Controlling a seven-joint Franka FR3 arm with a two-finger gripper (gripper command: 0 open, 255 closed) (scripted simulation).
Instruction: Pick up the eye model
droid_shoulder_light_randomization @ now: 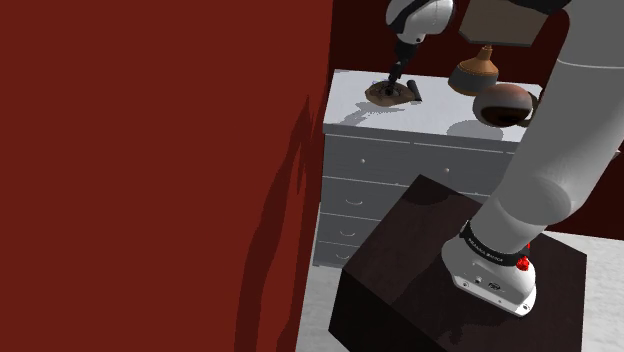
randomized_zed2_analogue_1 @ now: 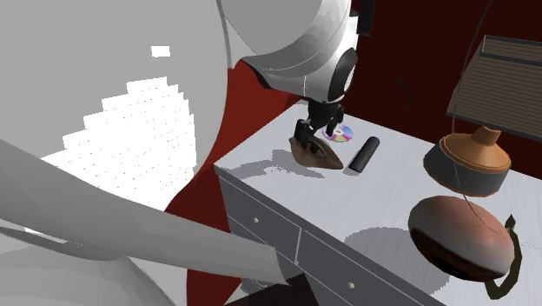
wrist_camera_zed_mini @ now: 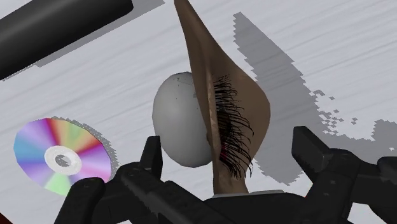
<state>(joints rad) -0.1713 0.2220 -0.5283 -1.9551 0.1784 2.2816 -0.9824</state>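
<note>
The hand is standing wide open around the eye model, which is lying on the white surface beside a disc.

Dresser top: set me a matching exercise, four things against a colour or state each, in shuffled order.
Things:
1. eye model
2. disc
3. bar
4. gripper

Descriptions:
A. black, lying flat near the disc
B. open, one finger on either side of the eye model
C. rainbow-coloured
D. white ball in a brown lid with dark lashes

Pairs: 1-D; 2-C; 3-A; 4-B
</note>
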